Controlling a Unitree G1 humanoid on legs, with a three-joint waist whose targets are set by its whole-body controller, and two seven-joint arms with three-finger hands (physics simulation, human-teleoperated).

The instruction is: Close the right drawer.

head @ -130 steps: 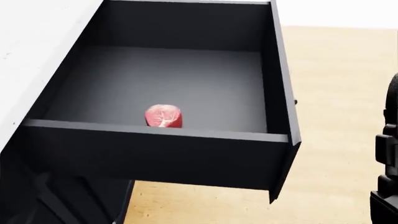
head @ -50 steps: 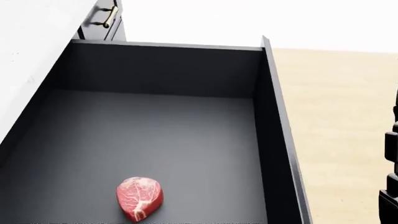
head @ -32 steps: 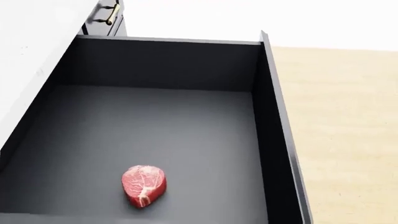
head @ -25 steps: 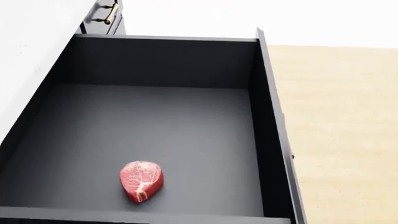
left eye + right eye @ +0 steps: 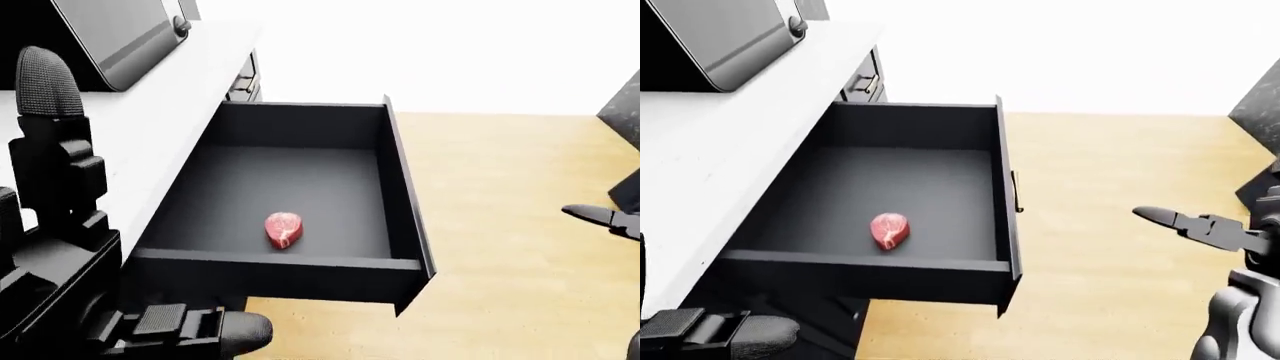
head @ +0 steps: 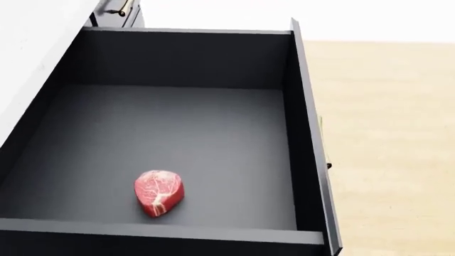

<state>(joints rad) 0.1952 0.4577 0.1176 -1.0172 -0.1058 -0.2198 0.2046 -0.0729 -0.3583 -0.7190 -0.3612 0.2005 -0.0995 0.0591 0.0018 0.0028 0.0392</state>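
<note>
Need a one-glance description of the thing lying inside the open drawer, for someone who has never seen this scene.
Start at the white countertop on the left of the right-eye view; a black drawer stands pulled out from under its edge toward the wood floor. On the drawer's dark bottom, near the lower wall, lies a raw steak. It is the drawer's only content: a small, rounded red cut with white marbling.

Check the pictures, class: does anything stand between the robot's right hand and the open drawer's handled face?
Nothing visible does. The right hand hangs open over bare floor, to the right of the drawer in the right-eye view. Only floor shows between them. The meat lies inside the drawer, not in the way.
</note>
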